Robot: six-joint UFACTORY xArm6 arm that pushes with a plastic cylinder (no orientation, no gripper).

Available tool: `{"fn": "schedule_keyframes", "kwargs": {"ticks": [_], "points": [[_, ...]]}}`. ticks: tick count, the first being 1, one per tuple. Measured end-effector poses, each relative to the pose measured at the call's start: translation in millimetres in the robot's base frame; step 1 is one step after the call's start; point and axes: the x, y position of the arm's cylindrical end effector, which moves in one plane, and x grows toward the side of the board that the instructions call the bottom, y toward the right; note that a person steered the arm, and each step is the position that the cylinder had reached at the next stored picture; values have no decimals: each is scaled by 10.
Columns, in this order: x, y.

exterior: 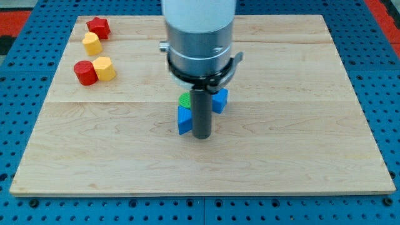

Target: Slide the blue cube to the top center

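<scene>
My tip (200, 135) rests on the board near the middle, at the lower end of the dark rod. A blue block (184, 120) lies just to its left, touching or almost touching the rod. Another blue block (219, 99), cube-like, peeks out on the rod's right, a bit higher up. A green block (185, 99) sits just above the left blue block, partly hidden by the rod. The arm's body hides what lies directly behind it.
At the view's upper left stand a red star-like block (99, 26), a yellow block (92, 44), a red cylinder (84, 73) and a yellow block (104, 68). The wooden board (300, 125) lies on a blue perforated table.
</scene>
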Motion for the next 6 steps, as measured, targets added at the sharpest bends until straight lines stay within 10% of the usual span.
{"fn": "schedule_keyframes", "kwargs": {"ticks": [6], "points": [[-1450,263]]}}
